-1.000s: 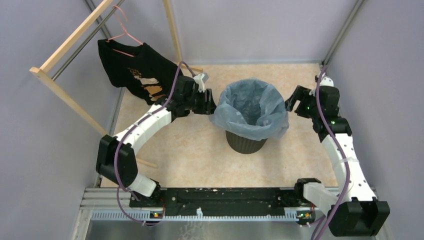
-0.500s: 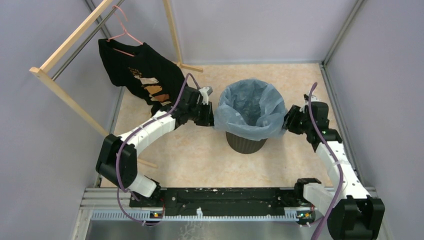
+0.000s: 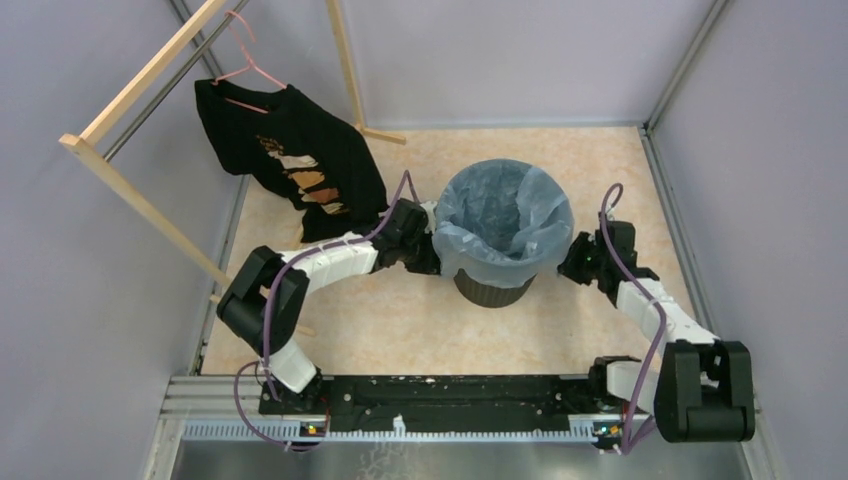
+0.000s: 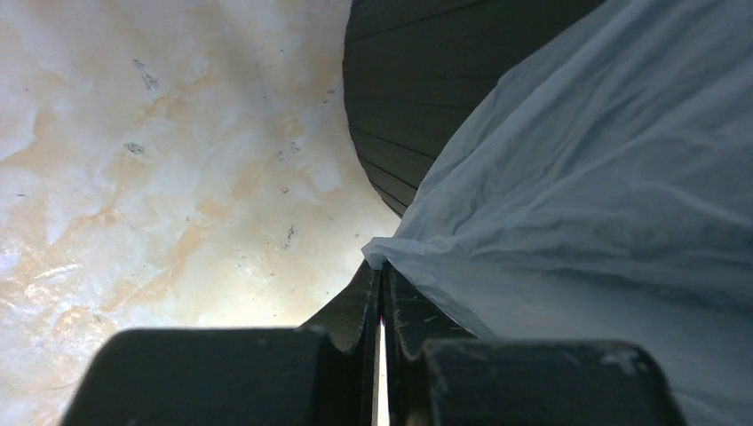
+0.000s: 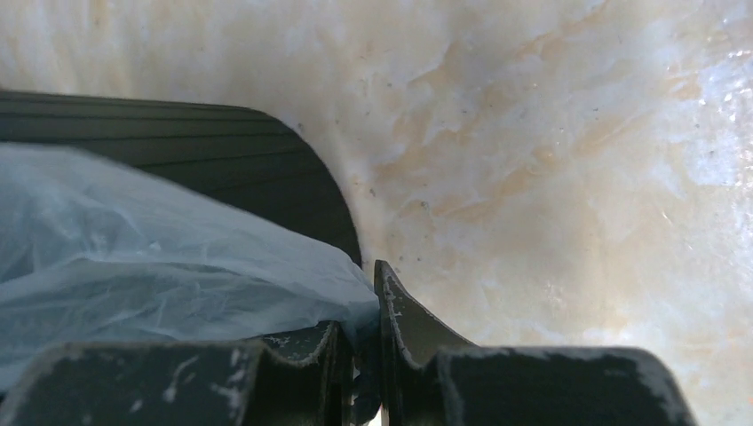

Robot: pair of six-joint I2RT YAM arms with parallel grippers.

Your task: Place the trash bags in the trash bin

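Note:
The round black trash bin (image 3: 490, 290) stands mid-floor, and the pale-blue trash bag (image 3: 505, 215) lines it, its edge folded down over the rim. My left gripper (image 3: 428, 255) is low at the bin's left side, shut on the hanging bag edge. In the left wrist view the jaws (image 4: 382, 271) pinch a corner of the bag film (image 4: 604, 177) beside the ribbed bin wall (image 4: 417, 89). At the bin's right side my right gripper (image 3: 572, 262) is shut too. The right wrist view shows bag film (image 5: 160, 257) caught in the right gripper (image 5: 364, 293), next to the bin wall (image 5: 222, 160).
A black T-shirt (image 3: 290, 165) hangs on a pink hanger from a wooden rack (image 3: 140, 75) at the back left, close to the left arm's elbow. Grey walls enclose the tan floor (image 3: 390, 320) on three sides.
Both arms came down and in against the bin's sides. Both grippers went from open to shut on the bag's overhanging edge, which now sits lower and tighter round the rim.

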